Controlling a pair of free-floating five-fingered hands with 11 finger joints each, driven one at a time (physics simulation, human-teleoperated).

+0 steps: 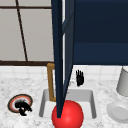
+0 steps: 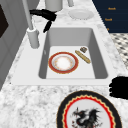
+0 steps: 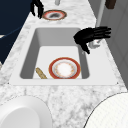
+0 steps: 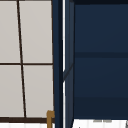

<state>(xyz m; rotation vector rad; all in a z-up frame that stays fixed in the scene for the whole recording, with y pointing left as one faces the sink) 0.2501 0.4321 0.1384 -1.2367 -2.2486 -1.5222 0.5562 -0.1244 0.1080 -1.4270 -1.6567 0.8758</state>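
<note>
My left hand (image 1: pixel 22 107) hovers over a dragon-patterned plate (image 1: pixel 12 102) on the counter left of the sink, fingers hanging down relaxed. In the right side view the left hand (image 3: pixel 37 8) sits just left of that plate (image 3: pixel 53 15). The left side view has it (image 2: pixel 120 87) just right of the plate (image 2: pixel 87 112). My right hand (image 1: pixel 79 77) floats above the back of the sink with straight fingers, beside the faucet (image 3: pixel 100 15). It holds nothing (image 3: pixel 91 36) (image 2: pixel 43 15). A red-rimmed plate (image 3: pixel 65 68) lies in the sink basin (image 3: pixel 30 50).
A brown stick (image 2: pixel 82 56) and a small brown piece (image 2: pixel 83 49) lie in the basin. A white plate (image 1: pixel 118 112) and a grey container (image 1: pixel 123 82) stand on the right counter. A dark blue cabinet door (image 1: pixel 61 50) hangs open above; a red ball (image 1: pixel 67 115) sits in front.
</note>
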